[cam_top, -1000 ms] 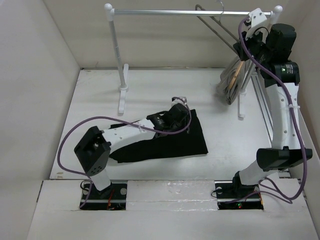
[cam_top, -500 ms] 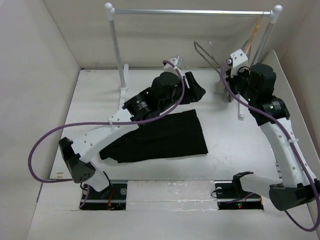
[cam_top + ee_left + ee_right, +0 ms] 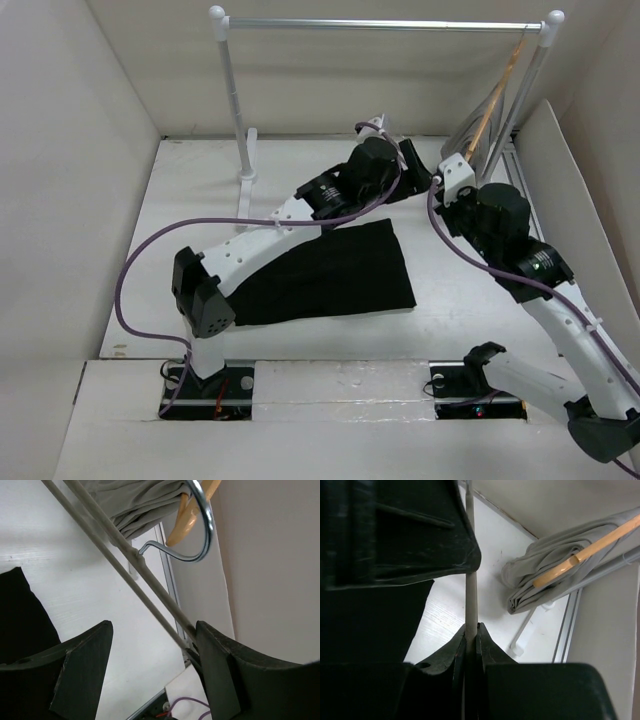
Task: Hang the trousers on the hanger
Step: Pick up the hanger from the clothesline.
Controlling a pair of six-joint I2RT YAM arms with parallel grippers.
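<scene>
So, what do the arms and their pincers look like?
The left arm and right arm have white links and black joint housings, each trailed by a purple cable. The left pincer and right pincer have dark, wedge-shaped fingers.

so the left arm (image 3: 260, 245) is stretched way out toward 1 o'clock with the left gripper (image 3: 154, 627) spread wide, while the right arm (image 3: 565, 310) folds back toward 11 o'clock, right gripper (image 3: 471, 630) pinched tight on the hanger (image 3: 471, 592).

White table (image 3: 200, 190), beige walls (image 3: 320, 85), metal clothes rail (image 3: 380, 23)
</scene>
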